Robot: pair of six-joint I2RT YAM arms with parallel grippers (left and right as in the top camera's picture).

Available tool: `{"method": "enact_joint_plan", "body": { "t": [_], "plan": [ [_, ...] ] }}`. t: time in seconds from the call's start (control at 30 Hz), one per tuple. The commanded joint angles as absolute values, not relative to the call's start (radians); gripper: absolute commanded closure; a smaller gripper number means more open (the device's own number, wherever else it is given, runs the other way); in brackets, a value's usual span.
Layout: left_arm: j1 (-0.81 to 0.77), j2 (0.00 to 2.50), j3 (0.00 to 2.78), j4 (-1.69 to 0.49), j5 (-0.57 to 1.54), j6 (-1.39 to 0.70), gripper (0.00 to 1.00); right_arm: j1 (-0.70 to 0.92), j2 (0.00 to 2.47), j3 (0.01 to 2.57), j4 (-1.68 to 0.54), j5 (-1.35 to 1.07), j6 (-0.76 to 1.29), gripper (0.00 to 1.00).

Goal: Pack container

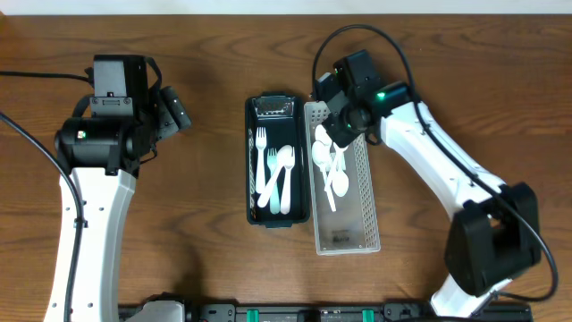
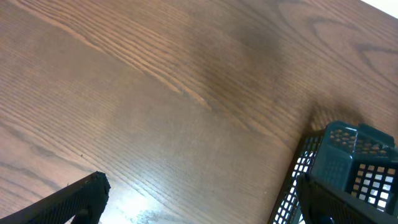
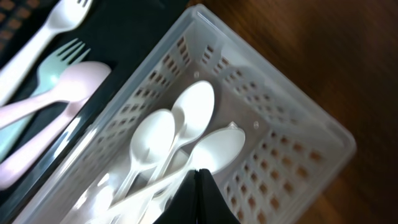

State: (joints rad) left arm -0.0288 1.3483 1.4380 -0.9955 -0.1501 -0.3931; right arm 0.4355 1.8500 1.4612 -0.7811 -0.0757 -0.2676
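My right jaws are pinched shut above the white basket (image 3: 298, 124), over the white spoons (image 3: 189, 118); whether a handle is caught I cannot tell. I judge this the picking step: next, the jaws open again, still over the white basket. My left jaws hang wide open over the counter (image 2: 155, 93).

White arm links (image 1: 89, 215), black joints (image 1: 116, 80), cables (image 1: 357, 29); right claw (image 3: 198, 175) black.

Wooden table (image 1: 214, 259); black tray (image 1: 249, 161), white basket (image 1: 359, 215).
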Motion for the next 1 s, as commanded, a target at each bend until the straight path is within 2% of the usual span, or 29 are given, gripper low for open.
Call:
{"method": "enact_joint_plan", "body": {
  "t": [0.0, 0.3, 0.57, 0.97],
  "plan": [
    [-0.025, 1.346, 1.437, -1.003, -0.162, -0.402, 0.02, 0.441, 1.910, 1.460, -0.755, -0.080, -0.333, 0.99],
    [-0.025, 1.346, 1.437, -1.003, -0.162, -0.402, 0.02, 0.439, 2.016, 1.460, -0.638, -0.075, -0.356, 0.97],
    [-0.025, 1.346, 1.437, -1.011, -0.162, -0.402, 0.02, 0.439, 2.041, 1.460, -0.503, 0.069, -0.344, 0.89],
    [-0.025, 1.346, 1.437, -1.018, -0.162, -0.402, 0.02, 0.426, 2.042, 1.460, -0.396, 0.180, -0.266, 0.88]
  ]
}}
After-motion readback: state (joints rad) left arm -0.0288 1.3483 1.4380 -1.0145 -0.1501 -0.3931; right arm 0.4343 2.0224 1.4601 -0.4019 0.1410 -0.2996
